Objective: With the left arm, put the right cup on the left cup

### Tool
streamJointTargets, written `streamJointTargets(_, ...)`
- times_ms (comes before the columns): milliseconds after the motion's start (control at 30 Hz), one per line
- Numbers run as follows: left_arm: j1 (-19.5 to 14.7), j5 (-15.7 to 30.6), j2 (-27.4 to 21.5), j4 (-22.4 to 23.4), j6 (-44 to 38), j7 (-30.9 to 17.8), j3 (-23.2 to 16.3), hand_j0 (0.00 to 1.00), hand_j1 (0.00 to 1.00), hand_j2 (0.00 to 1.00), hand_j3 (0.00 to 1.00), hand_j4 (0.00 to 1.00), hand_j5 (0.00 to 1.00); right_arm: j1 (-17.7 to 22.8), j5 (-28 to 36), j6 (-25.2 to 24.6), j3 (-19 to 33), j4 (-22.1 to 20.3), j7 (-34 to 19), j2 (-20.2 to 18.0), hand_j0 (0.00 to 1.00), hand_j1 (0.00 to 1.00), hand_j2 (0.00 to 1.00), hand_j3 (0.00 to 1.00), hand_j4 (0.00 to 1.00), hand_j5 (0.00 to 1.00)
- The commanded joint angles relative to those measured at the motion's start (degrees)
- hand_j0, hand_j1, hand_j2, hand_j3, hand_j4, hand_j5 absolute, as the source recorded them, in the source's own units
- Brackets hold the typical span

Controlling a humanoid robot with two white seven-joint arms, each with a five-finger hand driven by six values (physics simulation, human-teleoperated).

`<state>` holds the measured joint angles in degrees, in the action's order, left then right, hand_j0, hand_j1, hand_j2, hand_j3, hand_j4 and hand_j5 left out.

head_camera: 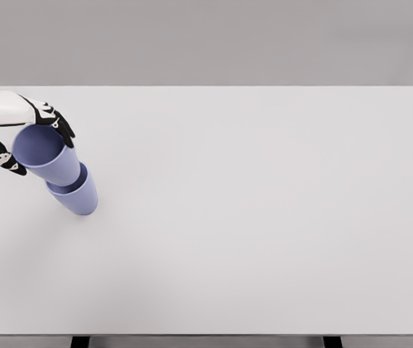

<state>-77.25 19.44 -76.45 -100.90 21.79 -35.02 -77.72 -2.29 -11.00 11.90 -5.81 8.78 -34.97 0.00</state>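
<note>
Cup within left robot hand

bright, even light; soft faint shadows; no glare; sharp render

top cup: light purple-blue
bottom cup: same light purple-blue
left hand: white with black fingers
table: plain white
wall: grey
</note>
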Motion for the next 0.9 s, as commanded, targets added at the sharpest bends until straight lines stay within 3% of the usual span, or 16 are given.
streamJointTargets(0, -0.01, 0.25, -0.01, 0.09, -0.17, 0.02, 0.11, 0.81, 0.81, 0.81, 0.81, 0.81, 0.81, 0.0, -0.07, 0.05, 0.01, 0.01, -0.03, 0.0, 1.0, 1.0, 1.0, 1.0, 1.0, 1.0)
streamJointTargets(233, -0.01, 0.16, -0.01, 0.09, -0.17, 0.02, 0.11, 0.88, 0.88, 0.88, 0.88, 0.88, 0.88, 0.0, -0.07, 0.05, 0.01, 0.01, -0.03, 0.0, 1.0, 1.0, 1.0, 1.0, 1.0, 1.0)
streamJointTargets(400, -0.01, 0.16, -0.01, 0.09, -0.08, 0.02, 0.11, 0.99, 0.99, 0.99, 0.99, 0.99, 0.99, 0.0, -0.07, 0.05, 0.01, 0.01, -0.03, 0.0, 1.0, 1.0, 1.0, 1.0, 1.0, 1.0)
streamJointTargets(867, -0.01, 0.07, -0.1, 0.09, 0.01, 0.02, 0.55, 1.0, 1.0, 1.0, 1.0, 1.0, 1.0, 0.0, -0.07, 0.05, 0.01, 0.01, -0.03, 0.0, 1.0, 1.0, 1.0, 1.0, 1.0, 1.0)
